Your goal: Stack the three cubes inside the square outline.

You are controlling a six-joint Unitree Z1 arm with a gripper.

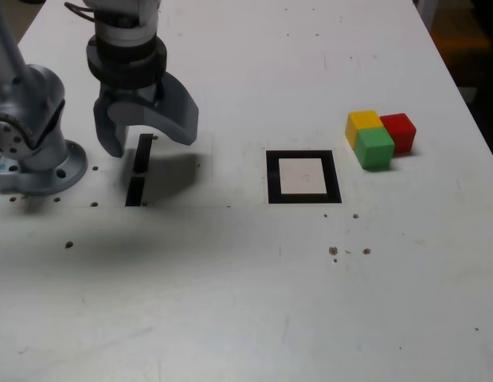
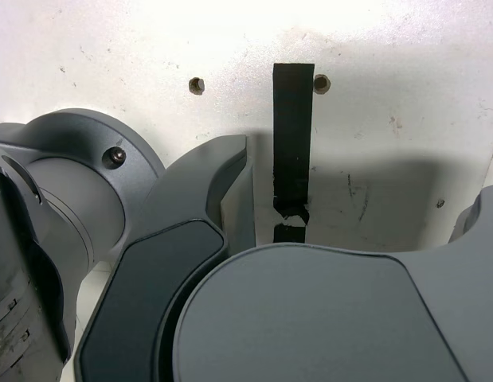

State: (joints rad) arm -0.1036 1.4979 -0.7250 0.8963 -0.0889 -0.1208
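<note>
Cubes, three, task item: yellow cube (image 1: 363, 123), green cube (image 1: 375, 146), red cube (image 1: 399, 130). All rest on the bench (image 1: 246, 302) in one tight cluster, touching, none on top of another. In the exterior view the cluster lies at about 2 o'clock from the square outline (image 1: 303, 176), near it but wholly outside the tape.

Square outline: black tape frame, white centre. Contents: nothing. No cube inside or on the border.

Gripper (image 1: 142, 142): jaws spread wide, holding nothing. Hangs over two short black tape strips (image 1: 138, 171) beside the arm's base (image 1: 39, 171), at about 9 o'clock from the outline and well apart from the cubes. Wrist view shows both strips (image 2: 293, 135) between the spread jaws and no cube.

Progress, judged: none of the stack built. Outstanding: fetch a first cube into the outline, then set the other two on it in turn.
</note>
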